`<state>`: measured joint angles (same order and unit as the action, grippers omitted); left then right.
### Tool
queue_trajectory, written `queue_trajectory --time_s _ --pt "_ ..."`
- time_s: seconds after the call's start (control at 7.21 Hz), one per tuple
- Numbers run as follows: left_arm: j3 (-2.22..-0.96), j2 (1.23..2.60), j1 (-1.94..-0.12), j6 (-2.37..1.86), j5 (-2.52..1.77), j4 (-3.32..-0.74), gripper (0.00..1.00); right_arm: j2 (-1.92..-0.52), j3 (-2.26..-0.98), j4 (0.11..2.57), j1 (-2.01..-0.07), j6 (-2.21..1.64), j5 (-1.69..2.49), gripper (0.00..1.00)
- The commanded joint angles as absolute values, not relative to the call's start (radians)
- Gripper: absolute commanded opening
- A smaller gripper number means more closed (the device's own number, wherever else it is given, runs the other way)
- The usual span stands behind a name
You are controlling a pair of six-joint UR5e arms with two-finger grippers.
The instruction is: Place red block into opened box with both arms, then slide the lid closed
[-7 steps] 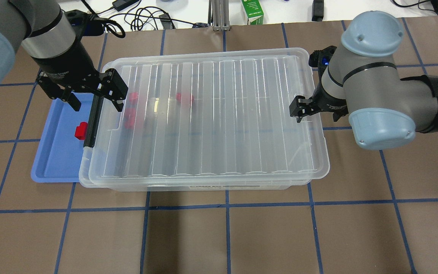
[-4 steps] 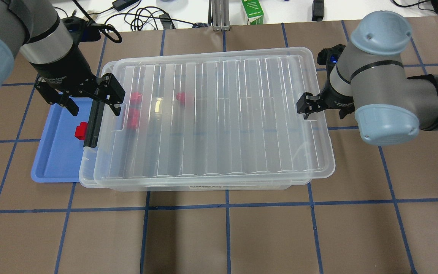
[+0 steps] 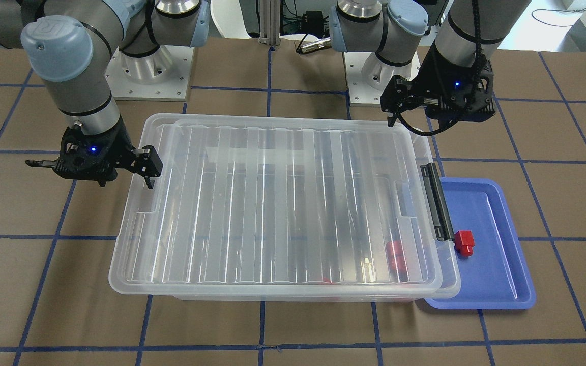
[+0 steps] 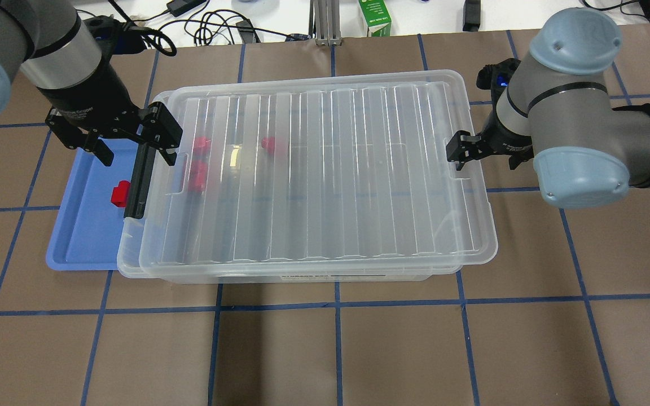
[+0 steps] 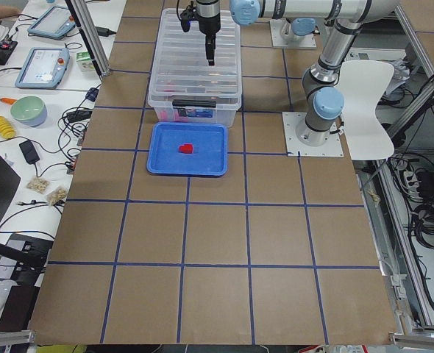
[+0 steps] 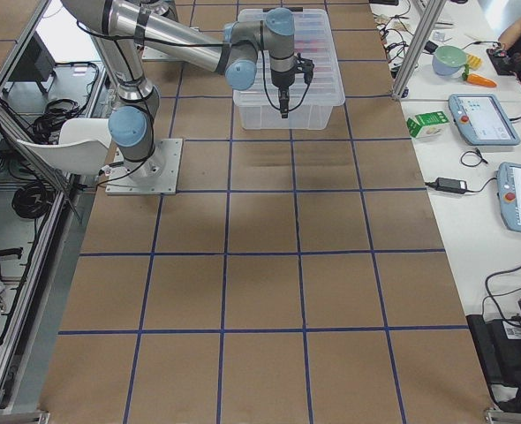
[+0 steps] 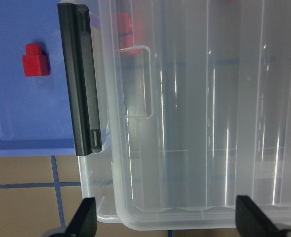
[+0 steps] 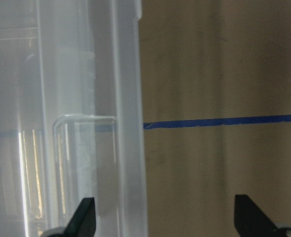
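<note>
At the far left, one red block [image 4: 119, 193] lies in the blue tray [image 4: 77, 237], outside the box [image 4: 126, 262]. Above the black latch [image 4: 136, 186] hangs the left gripper [image 4: 136, 149], fingers spread and holding nothing, probably ready to meet the lid's edge. Three more red blocks [image 4: 198, 175] show through the lid [image 4: 330, 169], which rests on the box but is shifted right, so a narrow strip at the latch end is uncovered. At the right end, the right gripper [image 4: 483, 151] is also spread wide and empty, one finger beside the handle recess [image 4: 460, 170]. I judge this is for sliding the lid right.
</note>
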<state>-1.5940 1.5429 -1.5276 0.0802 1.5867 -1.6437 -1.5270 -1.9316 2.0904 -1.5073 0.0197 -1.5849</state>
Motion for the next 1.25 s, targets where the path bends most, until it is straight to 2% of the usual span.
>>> queue_trajectory --time_s 0.0,0.42,1.11 --pt "-1.594 1.555 -1.478 0.101 1.588 -1.602 1.00 -1.529 -1.940 2.082 -1.425 0.096 -1.583 1.00" --pt "-1.592 1.569 -1.338 0.180 1.589 -1.569 1.00 -1.529 -1.942 2.080 -1.361 0.231 -1.594 1.00" --pt "-1.614 1.686 -1.172 0.365 1.588 -1.390 1.00 -1.532 -1.940 2.075 -1.215 0.437 -1.595 1.00"
